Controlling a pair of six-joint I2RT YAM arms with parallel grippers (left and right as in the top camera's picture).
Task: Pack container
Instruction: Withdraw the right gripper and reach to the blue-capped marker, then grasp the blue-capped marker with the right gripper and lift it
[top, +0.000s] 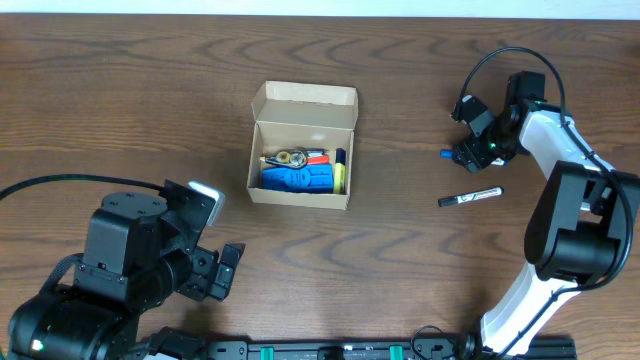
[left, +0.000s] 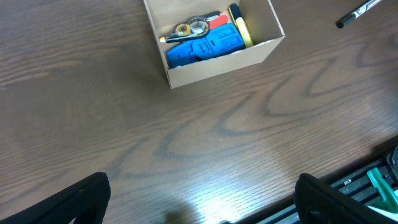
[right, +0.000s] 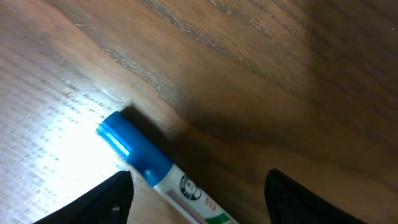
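**Tally, tabletop**

Cardboard box (top: 305, 97): one.
Loose markers: two — black-capped marker (top: 470, 197), blue-capped marker (right: 155, 169).
Inside the box, more than four items, including one blue ribbed piece (top: 297, 178), one tape roll (top: 293, 157), one orange piece (top: 318, 158), one yellow stick (top: 340, 172).
Robot arms: two — left arm (top: 125, 260), right arm (top: 565, 215).

Surface: dark brown wood-grain table (top: 130, 90)
Near centre: open tan container (top: 298, 199), standing flat, flap lid tipped back on the far side
Right side: black-and-white marker (top: 470, 197), lying flat, well apart from the container
Just beyond that: blue-capped marker (right: 138, 154), lying flat on the wood
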